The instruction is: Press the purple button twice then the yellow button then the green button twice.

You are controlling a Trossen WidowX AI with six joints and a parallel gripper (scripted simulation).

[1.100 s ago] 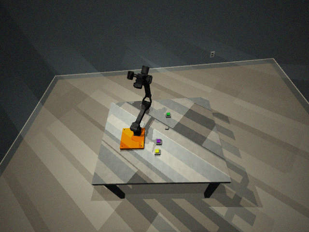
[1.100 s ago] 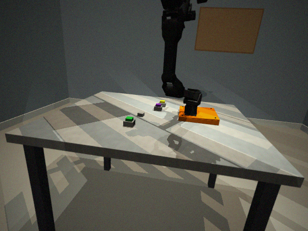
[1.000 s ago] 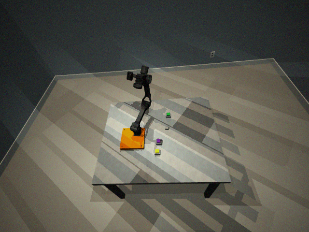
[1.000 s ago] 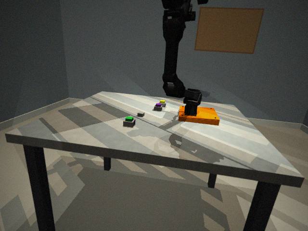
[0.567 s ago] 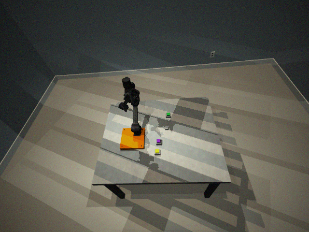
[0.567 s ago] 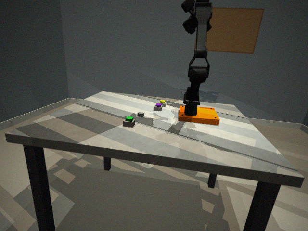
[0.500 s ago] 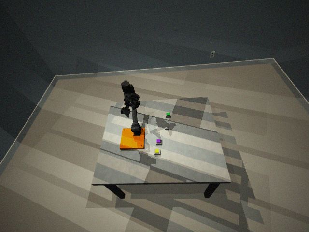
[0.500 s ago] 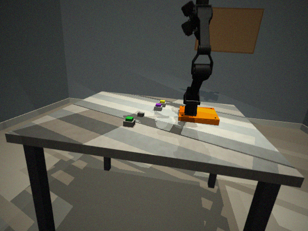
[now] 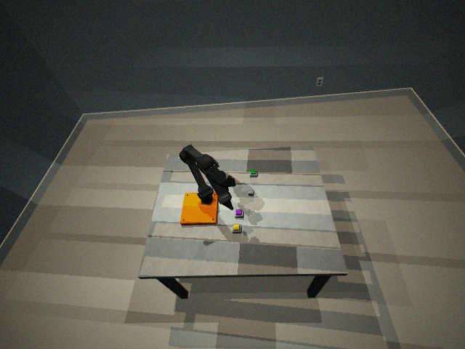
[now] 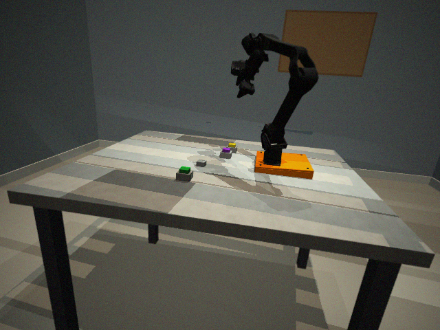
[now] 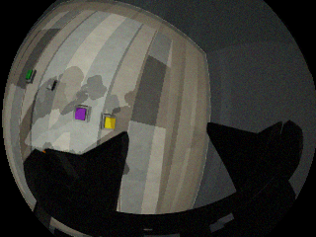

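Observation:
The purple button point(image 9: 238, 212) point(image 10: 226, 150) point(image 11: 80, 114) sits on a grey base, its cap raised. The yellow button point(image 9: 236, 227) point(image 10: 232, 145) point(image 11: 110, 122) stands close beside it, also raised. The green button point(image 9: 253, 171) point(image 10: 184, 169) point(image 11: 29, 75) stands farther off on the other side, cap raised. My gripper point(image 11: 169, 131) is open and empty. In the exterior view it hangs high above the table, well above the purple and yellow buttons, touching nothing. The fingertips point downward at a slant there.
A small grey block point(image 9: 251, 193) point(image 10: 201, 163) point(image 11: 51, 85) lies on the table point(image 9: 293, 233) point(image 10: 320, 220) between the green and purple buttons. The arm stands on an orange base plate point(image 9: 195, 216) point(image 10: 296, 166) beside the buttons.

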